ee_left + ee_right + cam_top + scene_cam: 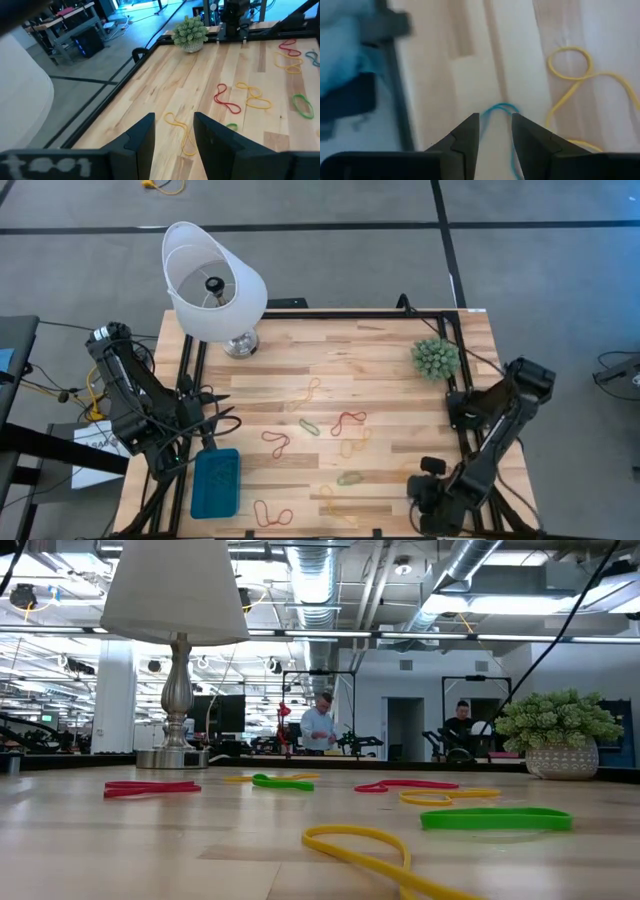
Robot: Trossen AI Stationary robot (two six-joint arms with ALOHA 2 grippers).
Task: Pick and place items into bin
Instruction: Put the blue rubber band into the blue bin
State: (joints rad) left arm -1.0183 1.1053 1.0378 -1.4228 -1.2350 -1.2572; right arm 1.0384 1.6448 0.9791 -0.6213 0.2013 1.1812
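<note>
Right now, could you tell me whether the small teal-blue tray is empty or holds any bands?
Empty, by the look: the teal-blue tray shows no band loops inside.

Pale wooden surface (400,380) in glued strips, smooth with a soft sheen. Thin rubbery bands (495,819), smooth and slightly glossy. Matt teal bin (216,483), plastic by the look. Lamp (213,285) with a matt white shade and polished metal base. Dark matt tool fingers (142,142).
</note>
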